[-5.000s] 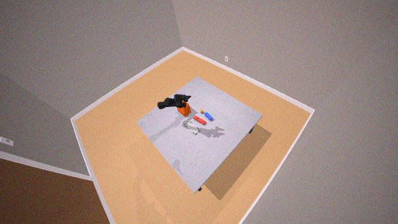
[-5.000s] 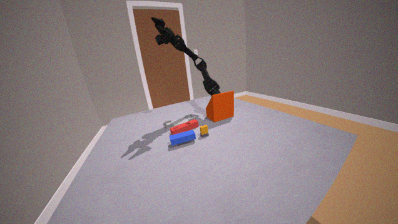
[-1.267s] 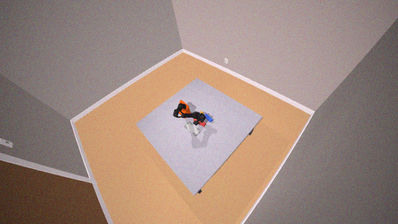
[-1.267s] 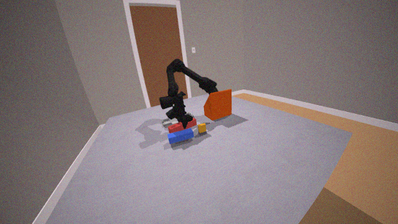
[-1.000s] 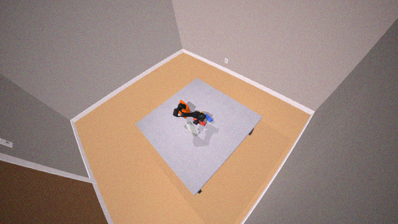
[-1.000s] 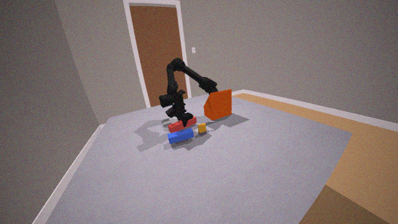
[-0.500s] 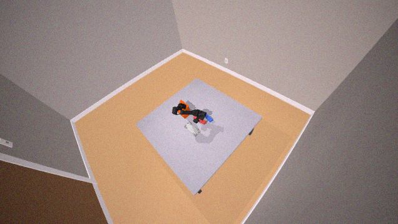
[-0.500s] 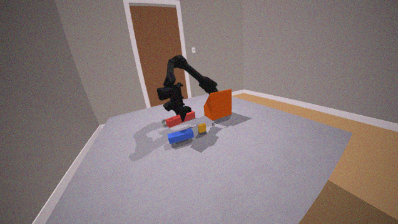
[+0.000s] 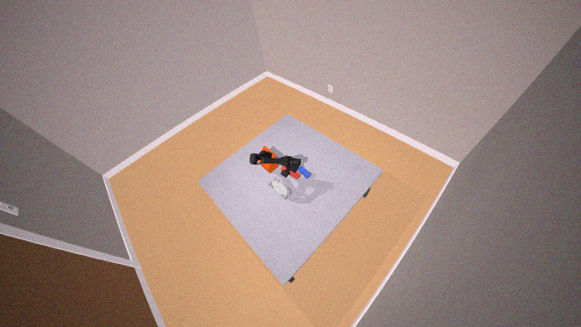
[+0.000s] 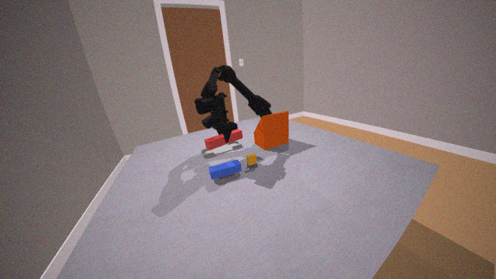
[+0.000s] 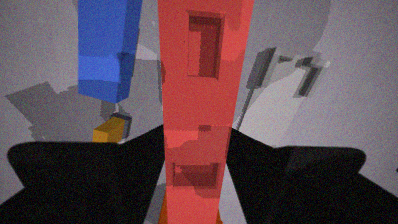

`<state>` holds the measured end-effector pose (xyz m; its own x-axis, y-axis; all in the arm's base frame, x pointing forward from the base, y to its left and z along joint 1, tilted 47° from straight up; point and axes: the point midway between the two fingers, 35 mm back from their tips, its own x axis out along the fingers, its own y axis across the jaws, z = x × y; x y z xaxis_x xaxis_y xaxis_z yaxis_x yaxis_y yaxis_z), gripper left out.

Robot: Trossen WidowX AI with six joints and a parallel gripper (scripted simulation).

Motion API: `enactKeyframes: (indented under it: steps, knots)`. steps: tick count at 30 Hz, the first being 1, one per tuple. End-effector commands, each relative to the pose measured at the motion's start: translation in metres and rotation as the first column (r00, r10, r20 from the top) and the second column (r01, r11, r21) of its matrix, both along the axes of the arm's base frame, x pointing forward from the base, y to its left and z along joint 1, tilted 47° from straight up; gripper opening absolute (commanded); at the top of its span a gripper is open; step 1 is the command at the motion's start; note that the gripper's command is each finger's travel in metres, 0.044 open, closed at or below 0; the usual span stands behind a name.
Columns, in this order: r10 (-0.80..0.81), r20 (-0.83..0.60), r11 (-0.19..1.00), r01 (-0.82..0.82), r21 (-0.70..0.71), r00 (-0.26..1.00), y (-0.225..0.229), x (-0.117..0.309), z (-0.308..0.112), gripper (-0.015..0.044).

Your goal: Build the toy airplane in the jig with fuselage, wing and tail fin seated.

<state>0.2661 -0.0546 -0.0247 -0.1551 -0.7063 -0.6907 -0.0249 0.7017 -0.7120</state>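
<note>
The red fuselage (image 9: 296, 175) (image 10: 212, 143) (image 11: 195, 102) is between the fingers of my gripper (image 10: 227, 138) (image 11: 195, 127), which is shut on it. It is held above the table, roughly level, with both sockets facing up in the wrist view. The pale jig (image 9: 279, 188) (image 10: 223, 150) (image 11: 272, 110) stands to the right of the fuselage in the wrist view, lower down, its cradle empty. The blue wing (image 9: 304, 172) (image 10: 224, 170) (image 11: 100, 50) lies on the other side. The small yellow tail fin (image 10: 252, 160) (image 11: 106, 131) is near the wing's end; the arm hides it in the top view.
A large orange block (image 9: 271, 168) (image 10: 276, 130) stands by the arm's base, beyond the tail fin in the exterior view. The grey table (image 9: 292, 237) (image 10: 249, 226) carries the arm's shadow.
</note>
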Motion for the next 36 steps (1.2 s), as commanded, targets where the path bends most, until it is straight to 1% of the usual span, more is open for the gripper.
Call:
enactKeyframes:
  steps: [1, 6, 10, 36]
  knots:
    - [-0.005, 0.012, 1.000, 0.005, 0.000, 1.000, 0.010, 0.002, 0.012, 0.0000]
    - [-0.007, 0.012, 1.000, 0.007, -0.004, 1.000, 0.019, 0.001, 0.022, 0.0000]
    - [-0.008, 0.013, 1.000, 0.008, -0.003, 1.000, 0.017, 0.001, 0.023, 0.0000]
    - [-0.068, 0.085, 0.998, 0.067, 0.014, 0.994, -0.056, -0.009, 0.051, 0.0000]
